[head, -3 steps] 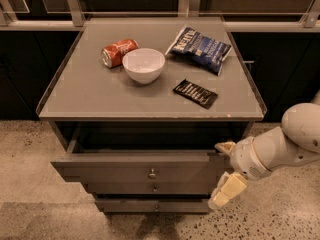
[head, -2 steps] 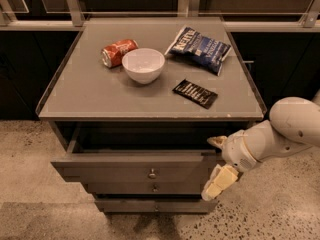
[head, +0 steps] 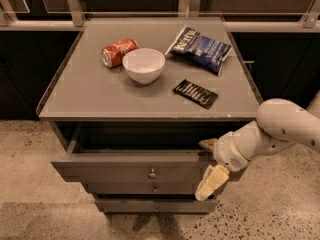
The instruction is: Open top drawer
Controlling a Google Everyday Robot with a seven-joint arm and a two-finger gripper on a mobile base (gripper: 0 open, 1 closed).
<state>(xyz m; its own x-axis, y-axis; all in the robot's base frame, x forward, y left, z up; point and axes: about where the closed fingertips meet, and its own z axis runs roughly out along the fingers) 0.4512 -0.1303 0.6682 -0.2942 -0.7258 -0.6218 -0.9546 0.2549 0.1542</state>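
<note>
The top drawer (head: 100,173), a wide flat grey front with a small round metal knob (head: 152,173) at its centre, stood out from the cabinet in the lower middle of the frame. A dark hollow showed between its upper edge and the cabinet's top. Below it sat two narrower, shorter grey drawer fronts, the middle one (head: 120,188) and the lowest one (head: 130,205), each with a smaller knob.

The gripper (head: 210,164) was at the right end of the top drawer front, lower right of centre. Its two pale, cream-coloured fingers were spread well apart, one at the drawer's upper edge and the other, blunt and blocky, hanging lower beside the front's right corner. Whether either finger touched the drawer could not be told. Behind it the smooth, rounded off-white arm (head: 282,126) ran off the right edge.

On the matte grey cabinet top (head: 85,96), a dented red metal soda can (head: 119,52) lay on its side at upper left, just beside a smooth white round bowl (head: 144,65). A crinkled, glossy blue snack bag (head: 200,43) lay at upper right. A flat black rectangular packet (head: 195,93) lay apart from the others, right of centre. The speckled stone-like floor (head: 30,149) filled the lower left.
</note>
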